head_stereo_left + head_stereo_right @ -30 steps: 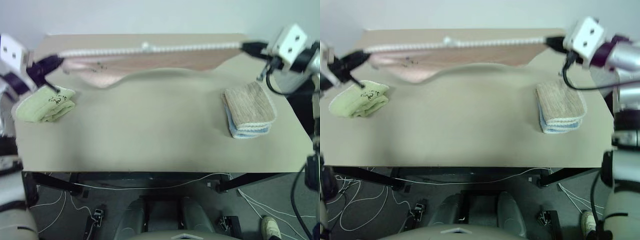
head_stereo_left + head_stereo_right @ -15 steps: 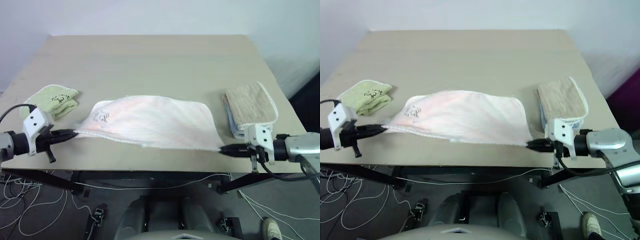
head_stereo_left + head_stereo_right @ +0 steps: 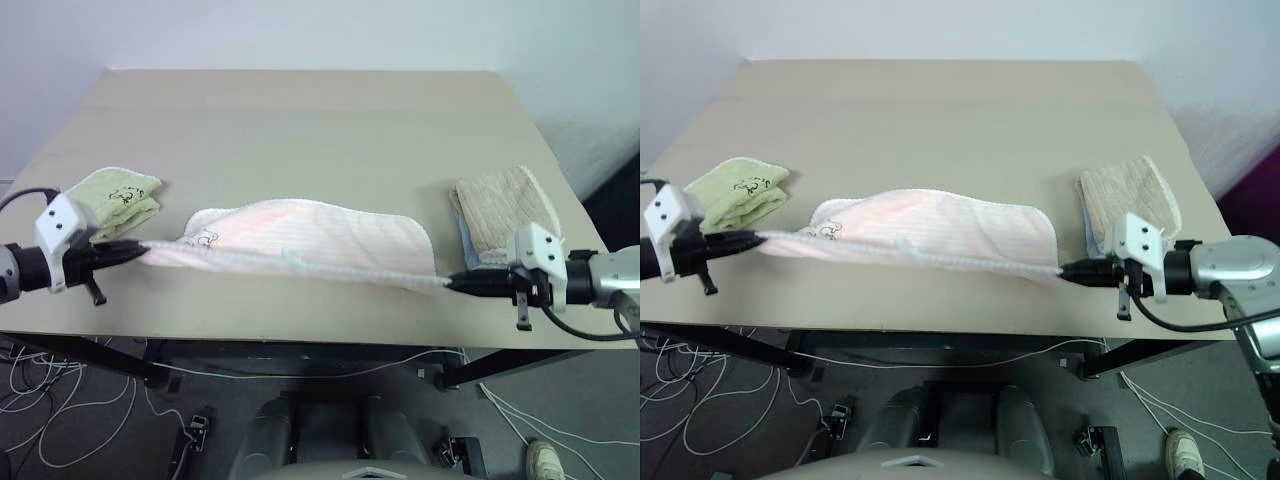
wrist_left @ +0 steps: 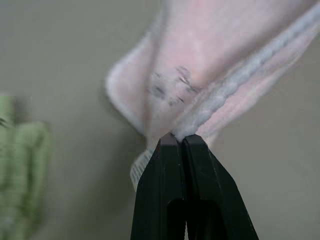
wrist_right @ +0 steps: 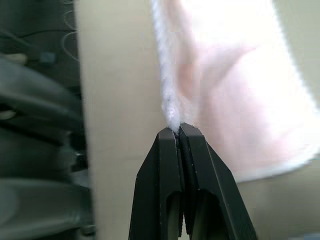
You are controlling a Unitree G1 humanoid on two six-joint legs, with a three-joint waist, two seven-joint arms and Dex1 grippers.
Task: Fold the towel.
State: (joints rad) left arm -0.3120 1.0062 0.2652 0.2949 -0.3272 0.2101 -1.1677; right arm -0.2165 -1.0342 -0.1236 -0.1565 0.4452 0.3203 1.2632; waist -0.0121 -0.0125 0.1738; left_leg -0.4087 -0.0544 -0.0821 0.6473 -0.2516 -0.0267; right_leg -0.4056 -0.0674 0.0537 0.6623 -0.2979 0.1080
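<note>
- I see the towel [image 3: 310,235] strung between my pincers, its far part draped on the surface [image 3: 320,120].
- Left pincer [image 3: 140,250] and right pincer [image 3: 452,284] each pinch a white-edged corner.
- It's pale pink, with a dark logo.

towel [image 3: 310,232]: pale pink terry, white stitched edging, small dark logo print near its left end | state: single open layer, far edge resting on the tabletop [image 3: 300,120], near edge pulled taut and slightly raised | held at both near corners by left tool [image 3: 141,247] and right tool [image 3: 451,284], each pinched tight
</note>
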